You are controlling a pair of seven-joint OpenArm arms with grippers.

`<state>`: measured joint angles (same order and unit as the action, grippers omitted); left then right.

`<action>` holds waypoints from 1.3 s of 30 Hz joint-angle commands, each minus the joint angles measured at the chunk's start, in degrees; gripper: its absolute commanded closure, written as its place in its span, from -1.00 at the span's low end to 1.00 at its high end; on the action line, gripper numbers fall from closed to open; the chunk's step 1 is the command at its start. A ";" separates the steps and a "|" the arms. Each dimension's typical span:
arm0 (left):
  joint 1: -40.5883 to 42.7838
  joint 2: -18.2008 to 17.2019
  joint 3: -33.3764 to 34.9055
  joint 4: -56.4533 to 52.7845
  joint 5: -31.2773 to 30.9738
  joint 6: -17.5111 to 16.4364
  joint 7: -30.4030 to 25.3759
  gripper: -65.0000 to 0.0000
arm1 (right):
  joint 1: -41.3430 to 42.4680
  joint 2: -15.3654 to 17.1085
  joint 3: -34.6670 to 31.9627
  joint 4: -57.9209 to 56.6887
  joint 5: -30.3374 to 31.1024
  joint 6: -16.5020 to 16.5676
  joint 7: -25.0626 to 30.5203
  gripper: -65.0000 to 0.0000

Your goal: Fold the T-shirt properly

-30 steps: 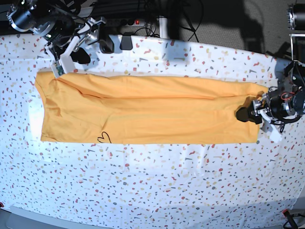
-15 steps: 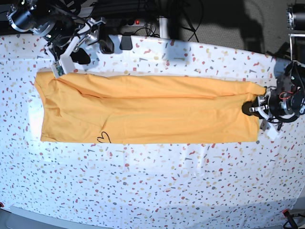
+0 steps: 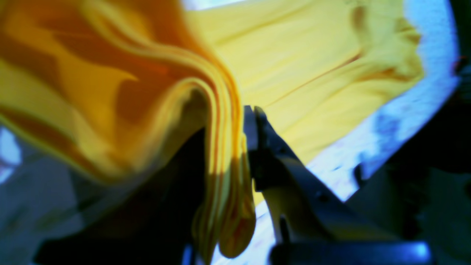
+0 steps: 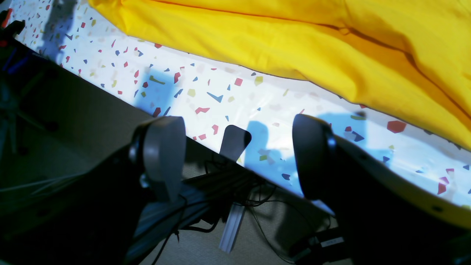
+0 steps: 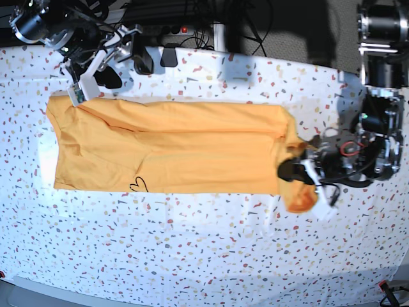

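Base view, from its left edge: the right claw hangs over the far edge of the desk, just beyond the upper left corner of the T-shirt. Its two fingers stand wide apart with nothing between them. In the right wrist view the pale pad and the dark pad are spread, and the gap shows only the desk edge, cables and the floor below. The yellow cloth lies beyond them, apart from both pads.

The T-shirt stretches across the middle of the speckled white desk as a long orange-yellow band, folded lengthwise, with a crease running along it. A small piece of black cursive lettering peeks out at its near edge, toward the left. The left part lies flat; the right end is bunched and raised off the desk.

At that right end sits the left claw, clamped on the T-shirt's gathered edge. A fold of cloth droops below it, down to the desk. In the left wrist view, blurred, several layers of yellow fabric run down between the dark fingers, pinched tight, with a lobe of cloth hanging beneath. Behind, the flat part of the shirt spreads over the desk.
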<state>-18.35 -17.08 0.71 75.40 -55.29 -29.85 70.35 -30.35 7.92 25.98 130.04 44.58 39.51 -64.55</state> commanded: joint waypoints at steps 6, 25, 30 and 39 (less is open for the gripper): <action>0.35 9.51 -0.28 1.09 6.43 -0.22 -1.79 1.00 | -0.11 0.31 0.24 1.16 1.09 0.49 1.11 -0.32; 1.55 19.91 -0.24 1.09 17.81 -0.20 -7.21 1.00 | -0.07 0.33 0.24 1.16 1.09 0.49 1.14 -0.32; 1.75 19.93 -0.24 1.09 17.68 -0.17 -7.19 1.00 | 0.20 0.31 0.24 1.16 1.09 0.49 1.16 -0.32; 2.19 20.11 -0.24 1.09 -8.96 -0.22 0.02 0.38 | 0.22 0.31 0.24 1.16 1.07 0.49 1.53 -0.32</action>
<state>-14.63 2.74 0.45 75.40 -62.33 -29.74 71.02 -30.15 7.94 25.98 130.06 44.58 39.51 -64.34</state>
